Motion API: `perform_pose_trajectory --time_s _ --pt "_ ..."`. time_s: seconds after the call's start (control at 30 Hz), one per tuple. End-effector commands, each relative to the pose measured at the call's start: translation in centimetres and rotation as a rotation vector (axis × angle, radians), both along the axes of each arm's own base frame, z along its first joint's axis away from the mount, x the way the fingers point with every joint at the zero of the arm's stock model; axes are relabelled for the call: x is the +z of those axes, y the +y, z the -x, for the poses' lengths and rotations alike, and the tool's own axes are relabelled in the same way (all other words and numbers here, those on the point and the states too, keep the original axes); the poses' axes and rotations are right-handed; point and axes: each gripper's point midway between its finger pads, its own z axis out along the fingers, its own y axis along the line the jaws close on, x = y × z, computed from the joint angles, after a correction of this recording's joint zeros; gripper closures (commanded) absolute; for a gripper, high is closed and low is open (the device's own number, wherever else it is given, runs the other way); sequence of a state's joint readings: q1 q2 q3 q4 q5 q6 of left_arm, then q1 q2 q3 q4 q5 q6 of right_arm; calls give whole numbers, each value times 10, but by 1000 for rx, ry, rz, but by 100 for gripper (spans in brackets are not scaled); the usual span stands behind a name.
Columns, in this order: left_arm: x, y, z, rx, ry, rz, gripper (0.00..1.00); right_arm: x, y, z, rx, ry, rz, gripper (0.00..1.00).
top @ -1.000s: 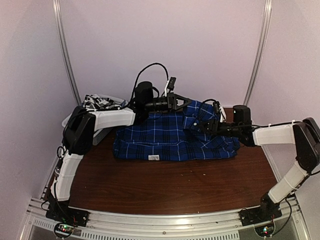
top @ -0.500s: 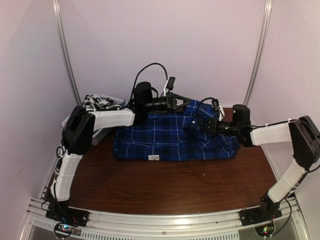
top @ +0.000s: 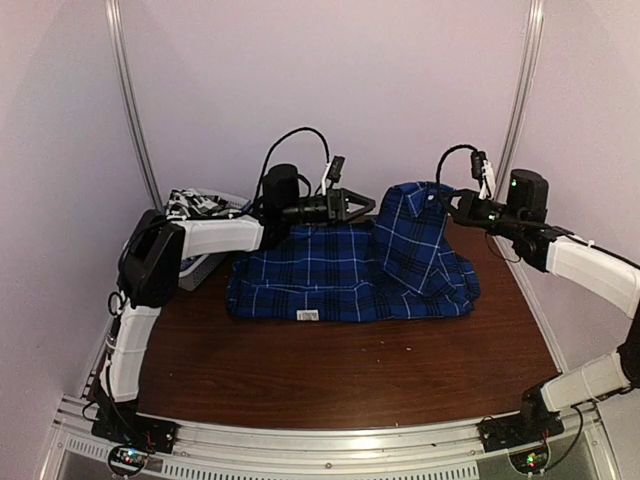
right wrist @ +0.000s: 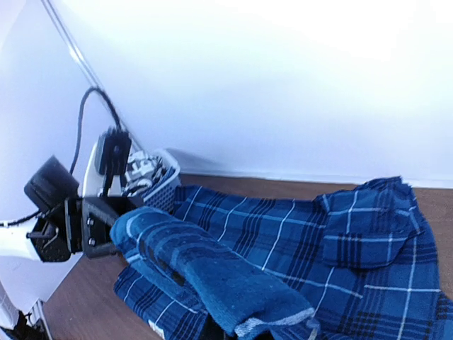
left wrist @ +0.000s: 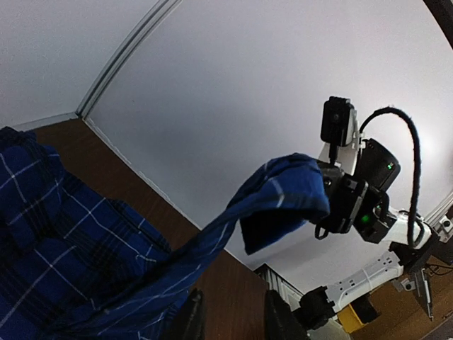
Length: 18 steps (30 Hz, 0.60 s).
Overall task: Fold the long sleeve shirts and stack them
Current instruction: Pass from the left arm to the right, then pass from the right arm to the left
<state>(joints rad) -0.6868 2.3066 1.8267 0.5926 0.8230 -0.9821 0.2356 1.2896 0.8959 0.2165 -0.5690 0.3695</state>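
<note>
There, the right claw point(top: 447, 200) was clamped on a fold of the blue plaid shirt point(top: 330, 270), holding it raised toward 1 o'clock above the bench point(top: 340, 380). The left claw point(top: 368, 204) hovered at the shirt's 12 o'clock edge, fingers slightly apart, gripping nothing. The rest of the shirt lay flat. At 10 o'clock, the black-and-white checked shirt point(top: 195, 204) sat in a basket point(top: 200, 268).

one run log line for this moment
right gripper: shut on blue shirt, fold raised | left gripper: open, holding nothing | stage: folding
</note>
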Motion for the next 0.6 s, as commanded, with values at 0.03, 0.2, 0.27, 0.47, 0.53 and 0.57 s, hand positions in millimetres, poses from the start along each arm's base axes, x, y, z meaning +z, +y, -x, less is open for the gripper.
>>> perform_pose_trajectory --time_s 0.03,0.2,0.27,0.47,0.53,0.57 --pt "41 22 -3 81 -139 -15 57 33 -35 -17 -171 4 65 100" --pt "24 50 -5 178 -164 -93 44 54 -46 -32 -218 8 58 100" --pt "8 60 -3 222 -164 -156 42 64 -45 -38 -216 -6 52 100" --pt "-66 109 6 400 -134 -418 42 87 -35 -63 -177 -34 47 100" --pt "-85 130 10 474 -133 -510 41 92 -33 -71 -176 -38 54 100" --pt "-97 141 11 509 -127 -557 41 93 -34 -75 -181 -38 60 100"
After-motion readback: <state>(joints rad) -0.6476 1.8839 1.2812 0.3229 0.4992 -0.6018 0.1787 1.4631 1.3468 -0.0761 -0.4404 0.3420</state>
